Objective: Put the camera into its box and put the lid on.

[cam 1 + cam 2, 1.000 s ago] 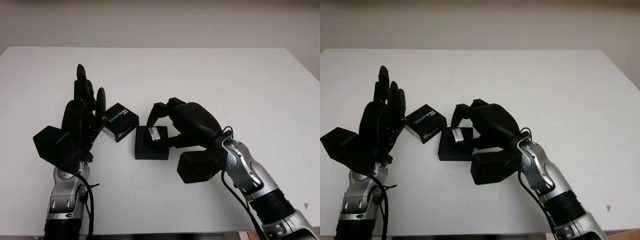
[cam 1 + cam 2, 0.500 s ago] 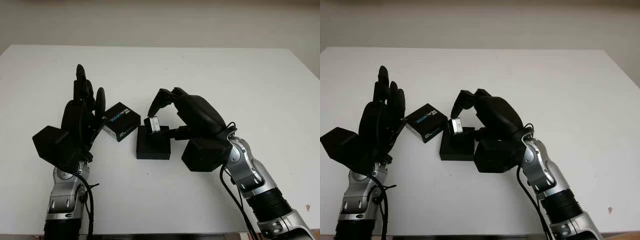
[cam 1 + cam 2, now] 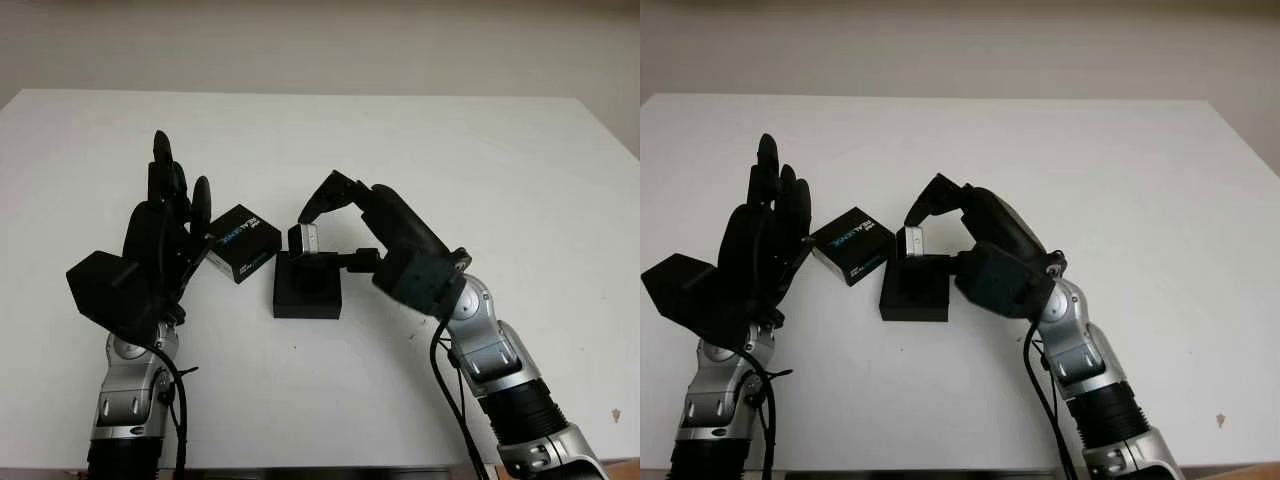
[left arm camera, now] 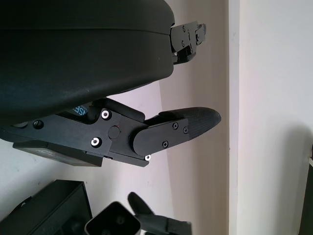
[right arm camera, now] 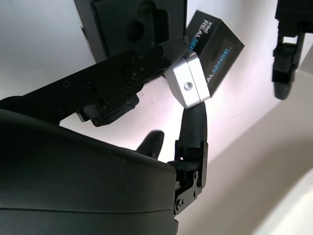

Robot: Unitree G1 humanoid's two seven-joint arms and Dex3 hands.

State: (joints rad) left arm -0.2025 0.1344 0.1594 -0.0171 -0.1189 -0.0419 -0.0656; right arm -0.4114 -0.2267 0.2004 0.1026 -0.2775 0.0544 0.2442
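While you read these lines, take left and right as the robot's own.

Surface: you have a plain white table [image 3: 500,160] with a matte top; its far edge runs straight across the head views and a far corner shows at the upper right.

Room: behind the table you see a bare, pale beige wall [image 3: 320,40], with no detail to make out on it.

Camera: the small silver camera [image 3: 304,240] is off the table, pinched in the right hand just above the far edge of the open box. In the right wrist view you can see its metal face with a small screw hole [image 5: 188,84].

Box: the black box [image 3: 307,291] sits open near the table's middle, between the two arms; its dark moulded insert shows in the right wrist view [image 5: 142,24].

Lid: the black lid [image 3: 241,243] printed with blue and white lettering lies on the table just left of the box, turned at an angle, close to the left hand's fingers.

Right hand: your right hand [image 3: 345,205] has its fingers closed on the camera, one fingertip [image 5: 193,122] pressed on one side of it and another finger on the opposite side.

Left hand: your left hand [image 3: 160,240] is raised upright beside the lid, open and holding nothing.
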